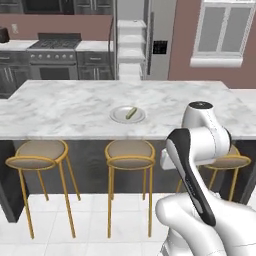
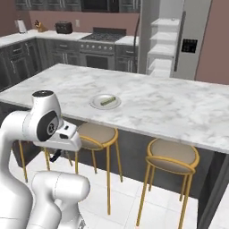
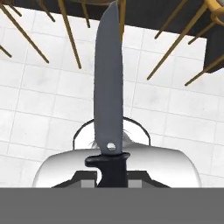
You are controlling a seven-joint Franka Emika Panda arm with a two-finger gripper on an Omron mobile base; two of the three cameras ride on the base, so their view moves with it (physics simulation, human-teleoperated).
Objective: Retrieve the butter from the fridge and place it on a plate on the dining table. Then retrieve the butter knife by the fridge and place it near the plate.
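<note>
Gripper (image 3: 111, 177) clamped tight on butter knife (image 3: 108, 87) at its dark handle, blade pointing toward the stools below the dining table (image 1: 75, 107); likely light, stiff, slippery, so handle-grip suits.

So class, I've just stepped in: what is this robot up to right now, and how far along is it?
The robot's fingers are shut on the knife, gripping its dark handle with the grey blade pointing away over the tiled floor and stool legs. The butter already lies on the plate on the dining table, so the first half is done. The fridge stands open behind the table. The knife has not yet been set down near the plate.
</note>
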